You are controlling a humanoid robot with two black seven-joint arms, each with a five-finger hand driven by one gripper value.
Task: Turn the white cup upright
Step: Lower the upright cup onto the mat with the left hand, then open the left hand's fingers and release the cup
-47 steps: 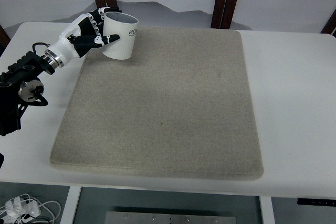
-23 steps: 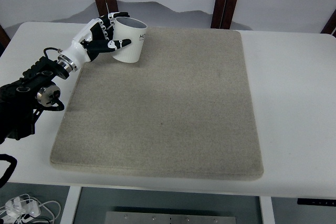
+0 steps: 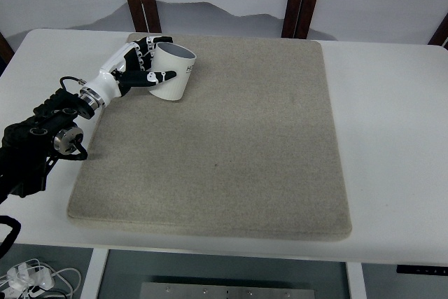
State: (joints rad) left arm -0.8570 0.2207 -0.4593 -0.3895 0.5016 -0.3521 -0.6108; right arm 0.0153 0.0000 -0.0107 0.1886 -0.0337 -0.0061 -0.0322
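The white cup (image 3: 170,71) is held at the far-left corner of the beige mat (image 3: 217,145), clasped by the left hand (image 3: 137,68), whose fingers are curled round its left side w/ the thumb across the near wall. The cup is tilted: its open mouth is seen facing up and slightly to the right, and its base is seen low, toward the mat. The long axis is thus judged close to vertical but leaning, so the remaining move would likely be a small wrist roll to level the base, then a set-down. The left arm enters from the left edge; no right arm is seen, so the left is the only hand near.

Whether the base touches the mat can't be told; the contact edge is hidden by the cup's own wall. Print on the cup starts with 'HO'; the rest is turned out of view. The counter (image 3: 392,117) is cut off at the frame edges.
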